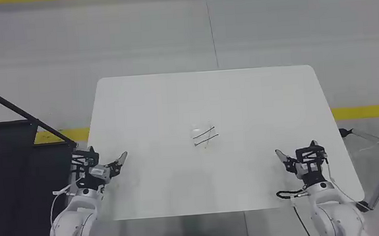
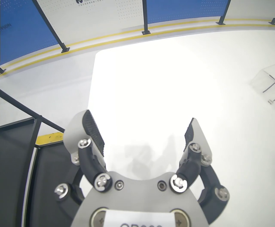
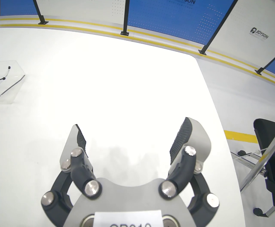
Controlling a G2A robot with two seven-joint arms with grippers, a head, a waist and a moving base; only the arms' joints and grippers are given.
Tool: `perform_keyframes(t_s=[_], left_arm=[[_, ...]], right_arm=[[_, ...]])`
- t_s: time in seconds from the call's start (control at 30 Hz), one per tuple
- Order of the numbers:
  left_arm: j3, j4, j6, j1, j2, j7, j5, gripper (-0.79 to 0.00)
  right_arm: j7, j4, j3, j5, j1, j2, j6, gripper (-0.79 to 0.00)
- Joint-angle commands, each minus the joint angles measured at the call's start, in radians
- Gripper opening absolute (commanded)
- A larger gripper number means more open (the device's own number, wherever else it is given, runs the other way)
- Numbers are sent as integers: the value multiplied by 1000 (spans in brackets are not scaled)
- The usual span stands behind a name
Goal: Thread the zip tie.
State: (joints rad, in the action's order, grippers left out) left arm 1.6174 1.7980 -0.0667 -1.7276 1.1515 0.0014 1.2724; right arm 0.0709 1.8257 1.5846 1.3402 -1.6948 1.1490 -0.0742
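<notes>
Both hands are held high at the near edge of the white surface [image 1: 163, 113], 1 at each corner. On inspection the left hand [image 2: 139, 116] has its fingers spread apart with nothing between the ribbed pads. The right hand [image 3: 131, 122] is likewise spread and empty.

At mid-surface the zip tie [image 1: 205, 137] lies on a small clear block [image 3: 15, 73], roughly between the 2 hands and well apart from both. From above it reads as 2 thin black strips close together. Whether that is 2 ties or 1 doubled over cannot be told.

Assessment: threading is not begun, and the step in hand is the approach. The next move, in my judgement, calls for 1 hand to pinch the strip near its head and the other to take the tail. Both are fine grips on a thin, flat item. Lining the tail tip up with the head slot looks the exacting part.
</notes>
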Motion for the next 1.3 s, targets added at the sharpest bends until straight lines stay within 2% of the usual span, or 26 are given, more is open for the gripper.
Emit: perform_keyframes(t_s=[0.0, 0.2, 0.37, 0.7, 1.13, 1.27], left_arm=[[10, -3, -31, -2, -2, 15, -1, 0], [33, -14, -130, -9, -5, 41, -27, 0], [51, -15, -194, -14, -7, 49, -71, 0], [59, -19, -214, -7, -7, -3, -104, 0], [56, -18, -225, -7, -8, -19, -101, 0], [54, -20, -224, -6, -7, -13, -103, 0]], right_arm=[[34, 10, -3, -7, 18, -2, -45, 0], [156, 12, -20, -89, 102, -7, -222, 0], [328, -38, -48, -260, 208, -8, -340, 0], [576, -126, -93, -492, 367, -13, -425, 0], [570, -128, -97, -497, 366, -12, -424, 0], [637, -204, -144, -618, 432, -11, -488, 0]])
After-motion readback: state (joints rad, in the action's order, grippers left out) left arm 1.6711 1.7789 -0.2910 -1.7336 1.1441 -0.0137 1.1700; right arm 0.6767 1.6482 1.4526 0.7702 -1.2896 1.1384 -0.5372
